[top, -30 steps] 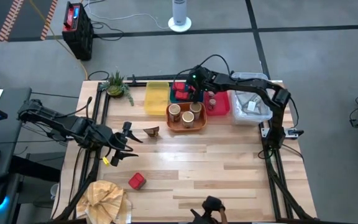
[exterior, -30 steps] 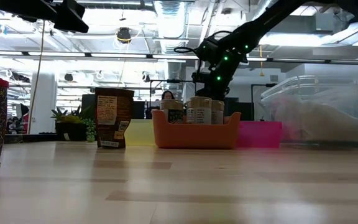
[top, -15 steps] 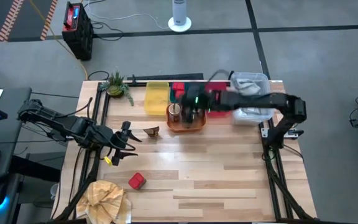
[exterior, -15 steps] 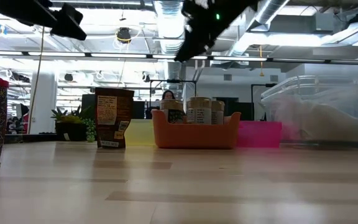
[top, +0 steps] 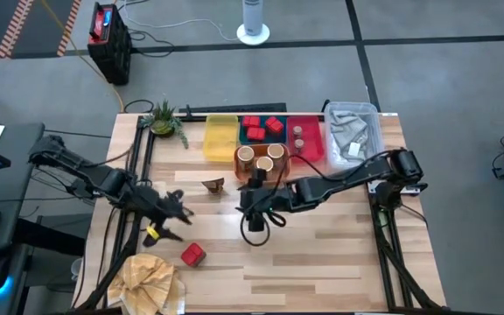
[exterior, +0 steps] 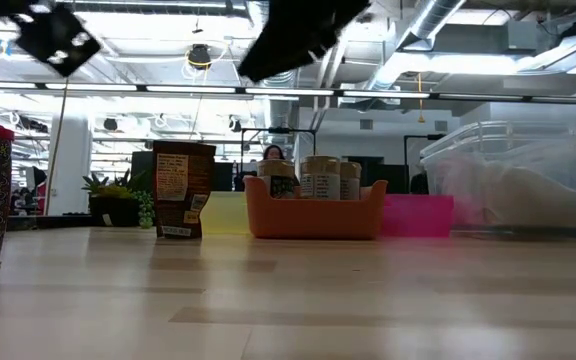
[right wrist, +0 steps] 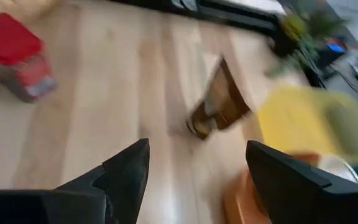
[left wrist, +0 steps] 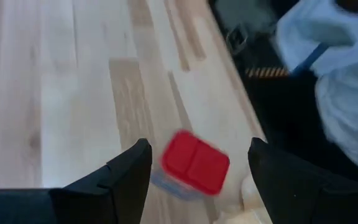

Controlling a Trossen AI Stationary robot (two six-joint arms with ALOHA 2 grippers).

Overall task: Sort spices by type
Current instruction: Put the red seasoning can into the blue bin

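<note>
A: From above, where do the arms sit?
B: The left gripper (top: 171, 210) hangs over the table's left part, near a lone red tin (top: 192, 255). The right gripper (top: 254, 203) is mid-table, in front of the orange tray (top: 261, 178) with its tan jars (top: 247, 156). More red tins (top: 255, 133) lie in the blue tray (top: 274, 137), shakers (top: 298, 136) in the red tray (top: 309, 157). The brown piece (top: 213, 185) lies between the arms.

A: And the low view?
B: The brown piece (exterior: 183, 189) stands left of the orange tray (exterior: 316, 217); both arms are dark blurs overhead.

A: Left wrist?
B: Fingers (left wrist: 122, 173) spread apart, empty, the red tin (left wrist: 194, 163) showing between them.

A: Right wrist?
B: Fingers (right wrist: 124, 168) also apart, holding nothing; the brown piece (right wrist: 219, 101) lies ahead, the red tin (right wrist: 17, 53) off to one side.
</note>
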